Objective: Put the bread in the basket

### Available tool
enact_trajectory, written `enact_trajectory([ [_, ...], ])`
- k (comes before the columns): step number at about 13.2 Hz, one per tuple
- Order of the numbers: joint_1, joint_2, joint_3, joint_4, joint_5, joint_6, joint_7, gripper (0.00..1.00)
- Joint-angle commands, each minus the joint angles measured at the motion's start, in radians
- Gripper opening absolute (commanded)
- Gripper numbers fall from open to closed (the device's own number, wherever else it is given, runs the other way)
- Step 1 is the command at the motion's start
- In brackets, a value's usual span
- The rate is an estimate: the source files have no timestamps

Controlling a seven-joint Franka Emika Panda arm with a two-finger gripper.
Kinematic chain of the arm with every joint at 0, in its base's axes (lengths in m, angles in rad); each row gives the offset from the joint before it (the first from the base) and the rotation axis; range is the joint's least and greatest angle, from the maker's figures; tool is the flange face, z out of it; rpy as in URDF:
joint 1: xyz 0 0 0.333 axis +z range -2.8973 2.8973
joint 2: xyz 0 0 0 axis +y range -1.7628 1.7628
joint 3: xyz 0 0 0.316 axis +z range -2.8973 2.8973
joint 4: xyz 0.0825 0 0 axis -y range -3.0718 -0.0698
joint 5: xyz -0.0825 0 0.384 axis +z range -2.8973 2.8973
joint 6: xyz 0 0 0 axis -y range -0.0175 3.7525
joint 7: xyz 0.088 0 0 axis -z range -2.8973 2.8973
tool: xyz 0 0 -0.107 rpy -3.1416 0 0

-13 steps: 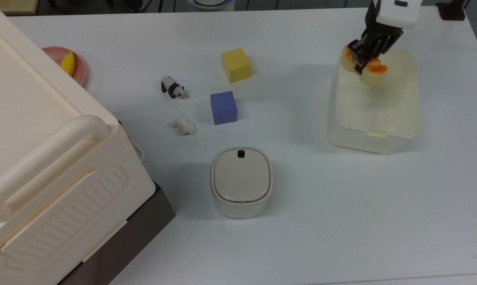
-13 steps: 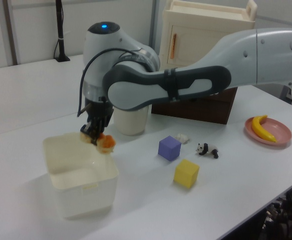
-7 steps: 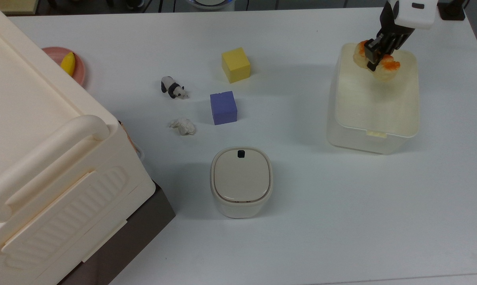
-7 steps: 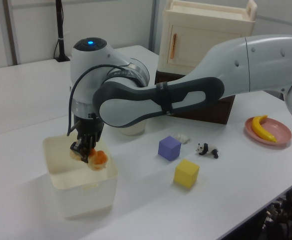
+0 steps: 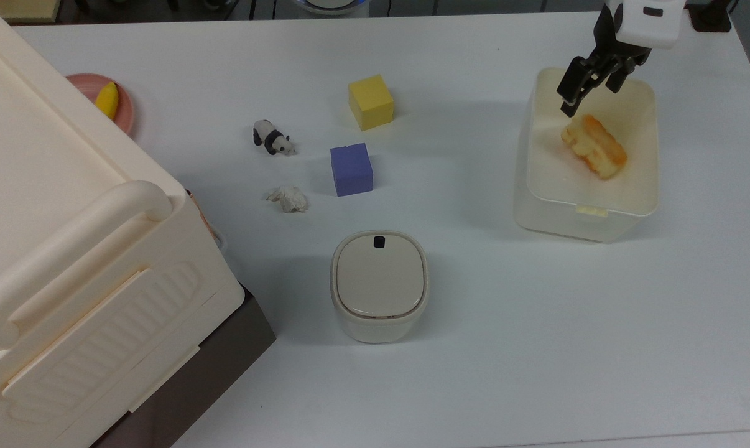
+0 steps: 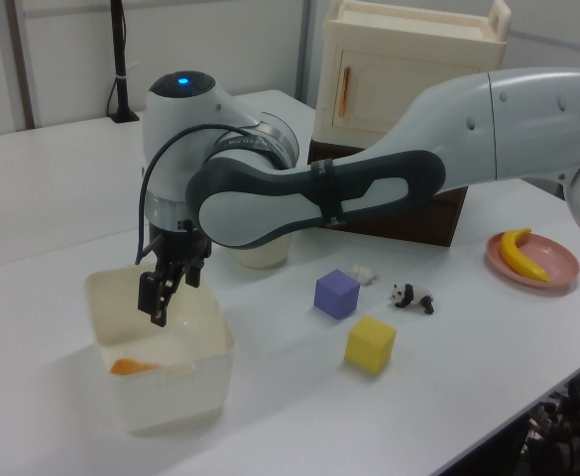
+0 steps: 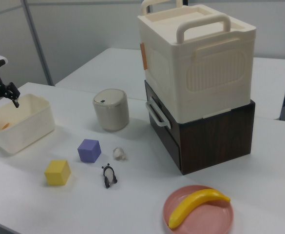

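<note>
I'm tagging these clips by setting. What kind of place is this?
Probably a robotics lab tabletop: a robot arm works over a plain white table strewn with test props, such as foam cubes, a toy panda and a toy bread lying in a basket.

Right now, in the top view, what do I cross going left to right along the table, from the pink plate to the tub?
Pink plate with banana → toy panda → purple cube → basket, with the bread lying inside it and the open pincer above.
</note>
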Motion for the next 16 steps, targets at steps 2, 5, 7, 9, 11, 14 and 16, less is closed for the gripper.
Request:
enact_trajectory([
  [2,0.003,-0.012,-0.014,-0.014,-0.003,0.021,-0.015,1.00],
  [5,-0.092,-0.124,-0.074,-0.012,0.000,0.006,-0.016,1.00],
  [7,-0.153,-0.226,-0.158,-0.038,0.003,-0.069,-0.046,1.00],
  [9,-0.226,-0.307,-0.249,-0.072,0.008,-0.159,-0.145,1.00],
  [11,-0.275,-0.334,-0.342,-0.080,0.009,-0.195,-0.139,1.00],
  [14,-0.284,-0.363,-0.407,-0.139,0.009,-0.220,-0.143,1.00],
  [16,-0.287,-0.373,-0.416,-0.159,0.002,-0.220,-0.140,1.00],
])
